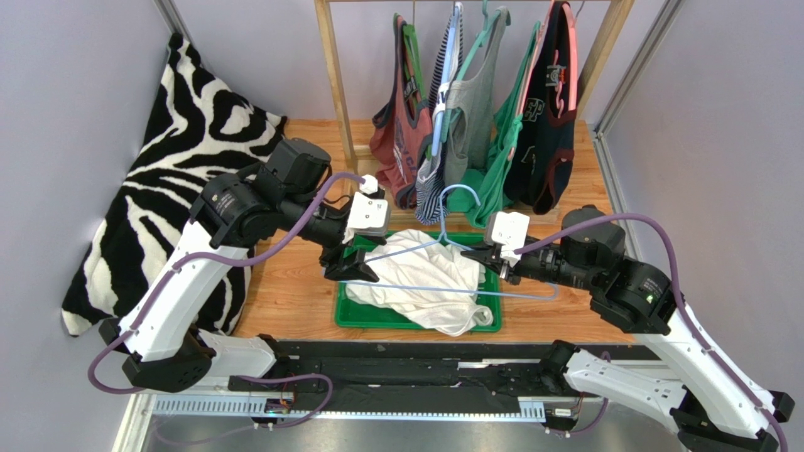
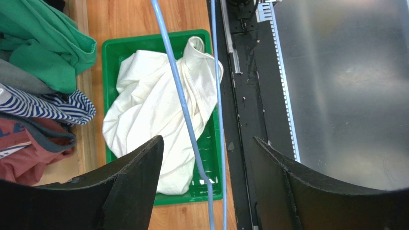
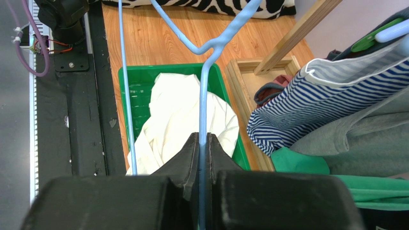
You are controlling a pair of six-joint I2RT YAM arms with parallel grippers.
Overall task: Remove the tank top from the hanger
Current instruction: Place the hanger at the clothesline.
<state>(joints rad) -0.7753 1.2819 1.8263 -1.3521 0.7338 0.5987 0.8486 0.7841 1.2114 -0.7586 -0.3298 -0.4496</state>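
Observation:
A white tank top (image 1: 427,279) lies crumpled in a green tray (image 1: 351,315); it also shows in the left wrist view (image 2: 153,110) and the right wrist view (image 3: 177,115). A light blue wire hanger (image 1: 443,247) hovers above it, free of the cloth. My right gripper (image 1: 483,256) is shut on the hanger's wire (image 3: 203,120) at its right side. My left gripper (image 1: 351,270) is open at the hanger's left end; two hanger wires (image 2: 192,129) pass between its fingers (image 2: 139,172) without touching them.
A wooden rack (image 1: 332,75) at the back holds several hung tops: red (image 1: 396,132), striped (image 1: 436,122), grey (image 1: 472,113), green (image 1: 505,141) and black (image 1: 552,104). A zebra-print cushion (image 1: 179,160) leans at the left wall. A black rail (image 1: 425,353) runs along the near edge.

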